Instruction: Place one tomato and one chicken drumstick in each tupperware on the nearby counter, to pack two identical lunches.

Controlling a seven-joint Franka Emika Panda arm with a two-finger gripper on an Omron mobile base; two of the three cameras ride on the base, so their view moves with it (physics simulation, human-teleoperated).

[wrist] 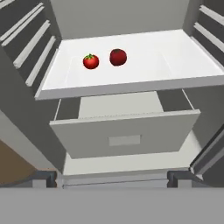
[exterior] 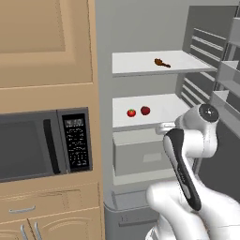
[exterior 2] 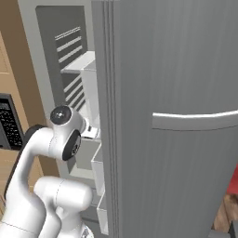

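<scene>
While the fridge stands open in front of the robot, two small red tomatoes sit side by side on its middle shelf (exterior: 164,110), close together but not touching. One tomato (exterior: 131,113) is to the left and shows a green stem on top; the other tomato (exterior: 145,110) is just to its right and slightly farther back. On the upper shelf (exterior: 140,63), toward the right, lies a brown drumstick (exterior: 161,63) on its side.

Below the middle shelf, a pale grey drawer (wrist: 124,135) is pulled partly forward. Ribbed grey walls line both sides of the fridge interior. The open fridge door (exterior 2: 176,116) rises at the right, with a curved handle (exterior 2: 195,120) across its outer face and storage bins on its inner side.

To the left of the fridge, light tan wooden cabinets (exterior: 44,42) surround a built-in microwave (exterior: 44,143) with a dark keypad panel.

White and dark-jointed, the robot arm (exterior: 187,154) reaches up from below toward the fridge, near the front of the middle shelf. Whether its fingers are spread or pressed together cannot be told, since the fingertips are not visible.
</scene>
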